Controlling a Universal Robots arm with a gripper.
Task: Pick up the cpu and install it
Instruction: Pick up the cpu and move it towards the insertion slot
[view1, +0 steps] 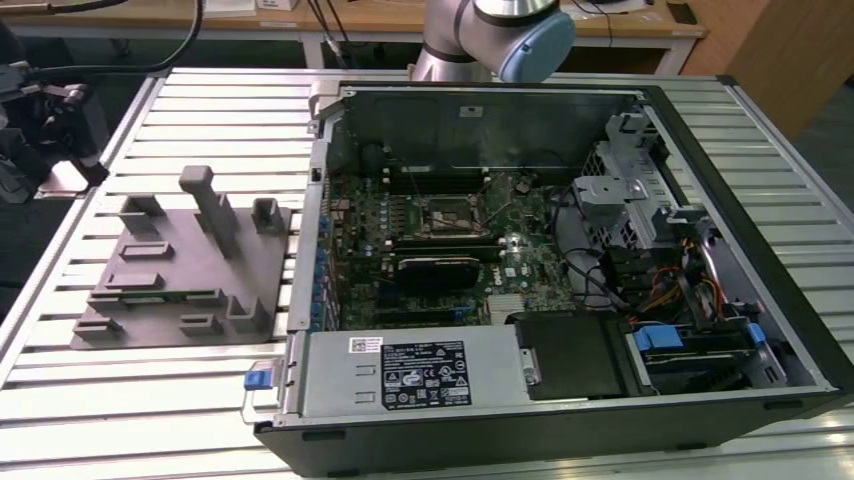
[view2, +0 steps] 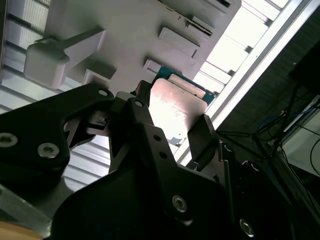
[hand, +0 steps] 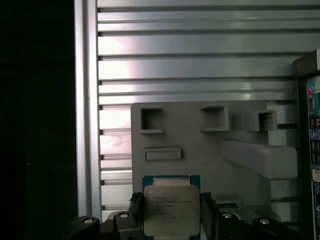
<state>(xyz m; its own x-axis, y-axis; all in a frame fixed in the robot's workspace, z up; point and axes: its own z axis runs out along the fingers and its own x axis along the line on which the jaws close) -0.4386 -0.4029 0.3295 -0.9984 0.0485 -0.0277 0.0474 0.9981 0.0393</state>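
In both wrist views the cpu (hand: 171, 210) (view2: 177, 107), a flat square chip with a silvery top and a greenish rim, sits between my gripper's (hand: 172, 216) (view2: 172, 120) two black fingers (hand: 136, 206), one pressed against each side. The gripper is shut on it, and the chip hangs well above the grey fixture plate (hand: 200, 145) on the slatted table. In the exterior view the black-framed square socket (view1: 445, 212) lies in the middle of the motherboard inside the open computer case (view1: 721, 150). The arm (view1: 514, 35) rises at the back, behind the case.
The grey fixture plate (view1: 174, 260) with upright blocks and posts lies on the slatted metal table (view1: 200, 100), on the exterior view's left of the case. Inside the case are a power supply (view1: 400, 370), drive cages and cable bundles (view1: 667, 290). My dark gripper hangs at the table's far left.
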